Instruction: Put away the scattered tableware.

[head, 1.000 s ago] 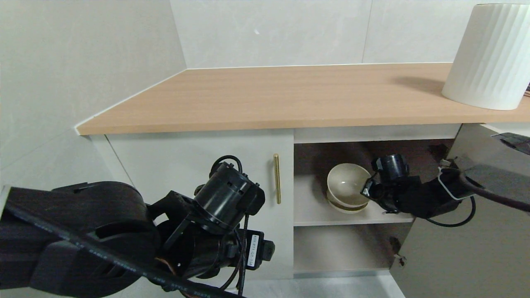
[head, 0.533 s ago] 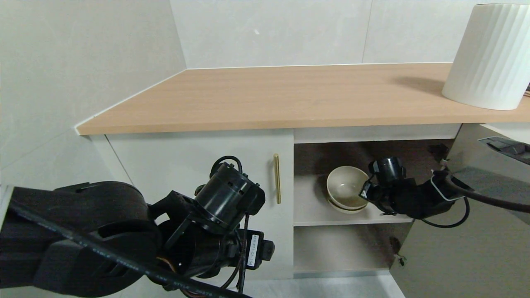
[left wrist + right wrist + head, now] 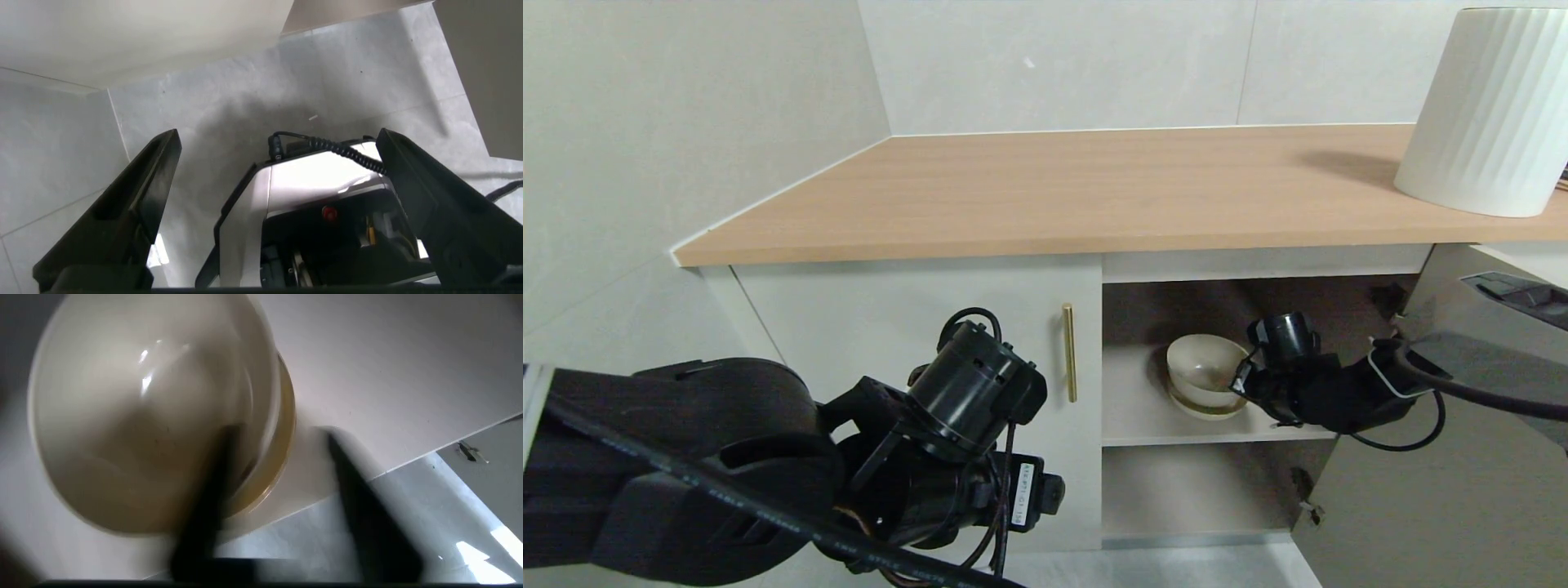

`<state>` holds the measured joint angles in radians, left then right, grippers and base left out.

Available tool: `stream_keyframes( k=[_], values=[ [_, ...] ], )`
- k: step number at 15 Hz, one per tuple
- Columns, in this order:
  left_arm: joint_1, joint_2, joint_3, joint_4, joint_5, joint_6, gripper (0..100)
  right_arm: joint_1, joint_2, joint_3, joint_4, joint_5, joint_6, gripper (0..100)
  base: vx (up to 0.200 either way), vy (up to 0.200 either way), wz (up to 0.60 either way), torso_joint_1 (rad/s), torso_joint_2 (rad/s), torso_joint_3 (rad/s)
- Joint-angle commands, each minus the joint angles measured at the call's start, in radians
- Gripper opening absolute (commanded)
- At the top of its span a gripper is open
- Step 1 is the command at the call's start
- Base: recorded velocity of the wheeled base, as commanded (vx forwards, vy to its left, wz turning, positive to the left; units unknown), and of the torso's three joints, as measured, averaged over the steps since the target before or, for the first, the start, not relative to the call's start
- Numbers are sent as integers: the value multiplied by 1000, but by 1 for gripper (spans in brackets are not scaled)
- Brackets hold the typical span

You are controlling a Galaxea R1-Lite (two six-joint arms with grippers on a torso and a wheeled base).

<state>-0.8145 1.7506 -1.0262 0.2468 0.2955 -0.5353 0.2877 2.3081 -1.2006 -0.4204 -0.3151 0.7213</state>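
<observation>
Left arm [image 3: 768, 457], left of brass handle [image 3: 1068, 353]: glossy black shells, cylindrical cap [image 3: 976, 390], black cables, white label [image 3: 1023, 495]. Left gripper [image 3: 278, 135]: dark tapered fingers [image 3: 139, 204]. Right arm [image 3: 1331, 388], right of handle: black, white band [image 3: 1380, 359].

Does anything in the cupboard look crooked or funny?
Yes: on the upper shelf the top bowl sits tilted on the bowl beneath instead of nesting flat, with the right gripper at its rim. Nothing looks spilled or broken.

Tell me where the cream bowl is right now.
In the head view, the cream bowl sits on the open cabinet's upper shelf, nested on another dish, beside the right claw.
</observation>
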Motion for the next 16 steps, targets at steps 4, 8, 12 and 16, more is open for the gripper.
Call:
stream_keyframes(
  k=[4,8,12,16],
  values=[
    [1,3,0,0,1,0,100,5,-7,10,5,4,0,100,0,0,0,0,0,0],
    [37,-5,-2,-14,-1,-25,100,24,-93,96,25,60,-28,100,0,0,0,0,0,0],
    [143,-80,24,-14,-6,-22,100,91,-305,227,219,202,-184,100,0,0,0,0,0,0],
    [235,-264,57,-12,-27,1,100,163,-667,366,425,246,-270,100,0,0,0,0,0,0]
  ],
)
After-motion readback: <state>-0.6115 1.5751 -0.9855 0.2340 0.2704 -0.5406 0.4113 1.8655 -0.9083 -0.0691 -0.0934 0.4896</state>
